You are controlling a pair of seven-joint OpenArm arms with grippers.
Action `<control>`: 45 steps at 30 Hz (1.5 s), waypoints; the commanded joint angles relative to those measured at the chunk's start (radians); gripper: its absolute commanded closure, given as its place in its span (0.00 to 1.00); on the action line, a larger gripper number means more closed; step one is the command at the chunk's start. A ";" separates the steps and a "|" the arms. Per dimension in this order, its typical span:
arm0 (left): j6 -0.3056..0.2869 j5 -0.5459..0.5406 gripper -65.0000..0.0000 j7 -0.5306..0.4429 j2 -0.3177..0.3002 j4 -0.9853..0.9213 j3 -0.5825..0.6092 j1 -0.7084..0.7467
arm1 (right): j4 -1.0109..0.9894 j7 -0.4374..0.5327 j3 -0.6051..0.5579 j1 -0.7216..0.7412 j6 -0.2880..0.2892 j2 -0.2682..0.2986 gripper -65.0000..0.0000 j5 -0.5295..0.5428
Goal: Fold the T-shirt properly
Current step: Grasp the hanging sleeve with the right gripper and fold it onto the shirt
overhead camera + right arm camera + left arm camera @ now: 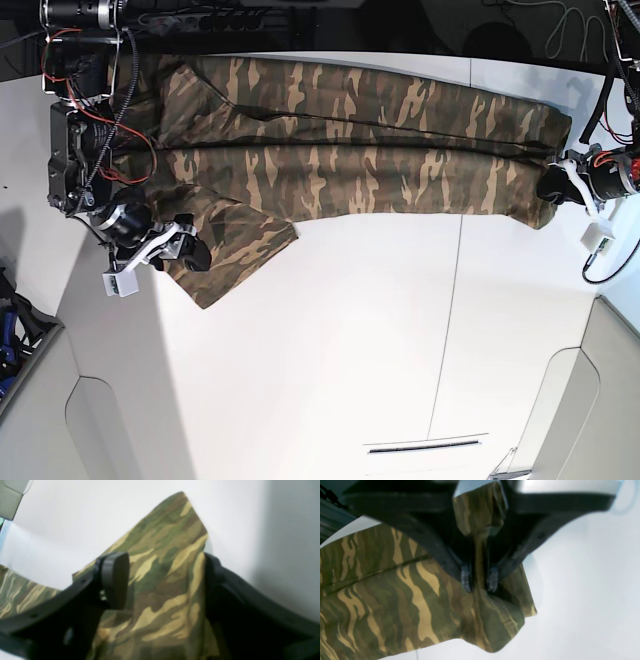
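The camouflage T-shirt (350,150) lies folded lengthwise into a long band across the far side of the white table (350,350). One sleeve (235,250) sticks out toward the front at the left. My left gripper (480,580) is shut on a pinched fold at the shirt's hemmed corner (500,615); in the base view it (552,185) is at the shirt's right end. My right gripper (162,580) is open, its fingers (116,580) straddling the sleeve cloth (162,562); in the base view it (188,252) is over the sleeve's left edge.
The right-wrist arm with red wires (85,130) reaches down the table's left side over the shirt's end. A thin cable loops at the far right of the back edge. Bare table (582,592) lies right of the left gripper. Panel seams (445,330) cross the table.
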 commanded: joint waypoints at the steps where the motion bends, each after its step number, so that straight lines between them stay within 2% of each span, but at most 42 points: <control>1: -0.005 -0.014 0.83 -0.011 -0.027 0.014 -0.010 -0.013 | 0.008 -0.015 0.000 0.013 0.005 0.005 0.49 -0.003; 5: -0.005 -0.014 0.83 -0.011 -0.027 0.014 -0.010 -0.013 | 0.008 -0.018 0.000 0.013 0.005 0.006 0.87 -0.002; 6: -0.005 -0.014 0.83 -0.011 -0.027 0.014 -0.010 -0.013 | 0.009 -0.018 0.000 0.013 0.005 0.006 0.96 0.003; 7: -0.005 -0.014 0.83 -0.011 -0.027 0.014 -0.010 -0.013 | 0.011 -0.018 0.000 0.013 0.005 0.006 1.00 0.010; 14: -0.005 -0.014 0.83 -0.011 -0.027 0.014 -0.010 -0.013 | 0.077 -0.036 0.000 0.013 0.006 0.006 1.00 0.025; 24: -0.005 -0.013 0.83 -0.010 -0.027 0.014 -0.010 -0.013 | 0.364 -0.295 0.049 -0.035 0.005 0.011 1.00 0.142; 31: -0.005 -0.013 0.83 -0.010 -0.027 0.014 -0.010 -0.013 | 0.572 -0.325 0.140 -0.208 0.015 0.011 1.00 0.223; 38: -0.005 -0.013 0.83 -0.010 -0.027 0.014 -0.010 -0.013 | 0.718 -0.369 0.230 -0.376 0.018 0.011 1.00 0.348; 45: -0.005 -0.013 0.83 -0.011 -0.027 0.014 -0.010 -0.013 | 0.814 -0.389 0.258 -0.528 0.024 0.011 1.00 0.402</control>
